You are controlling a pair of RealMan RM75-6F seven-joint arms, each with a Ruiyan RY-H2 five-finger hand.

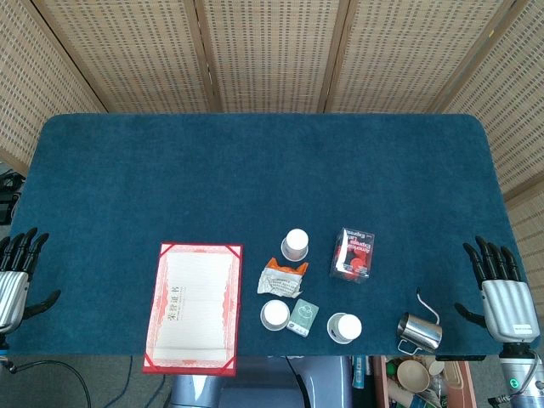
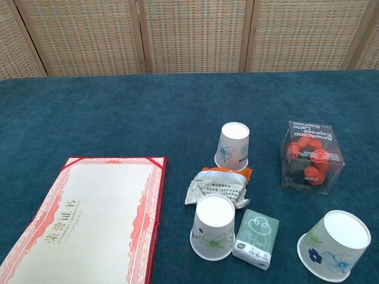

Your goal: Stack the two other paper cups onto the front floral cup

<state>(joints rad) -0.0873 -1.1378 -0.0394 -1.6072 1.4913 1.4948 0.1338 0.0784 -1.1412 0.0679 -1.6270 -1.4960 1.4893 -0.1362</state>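
Observation:
Three floral paper cups stand upside down on the blue table. The far cup (image 1: 295, 244) (image 2: 233, 145) has a blue flower. A green-patterned cup (image 1: 274, 314) (image 2: 213, 228) stands at the front, left of a tissue pack. The third cup (image 1: 344, 327) (image 2: 333, 245), with dark blue flowers, stands at the front right. My left hand (image 1: 19, 272) hovers at the table's left edge, fingers spread, holding nothing. At the right edge my right hand (image 1: 501, 289) hovers the same way, also holding nothing. Neither hand shows in the chest view.
A red-bordered certificate (image 1: 193, 308) (image 2: 83, 225) lies front left. A crumpled snack wrapper (image 1: 282, 278) (image 2: 218, 188) sits between the far and front cups, and a green tissue pack (image 1: 303, 318) (image 2: 256, 235) lies between the front two. A clear box (image 1: 354, 253) (image 2: 310, 157) of red items and a steel pitcher (image 1: 420, 330) are on the right.

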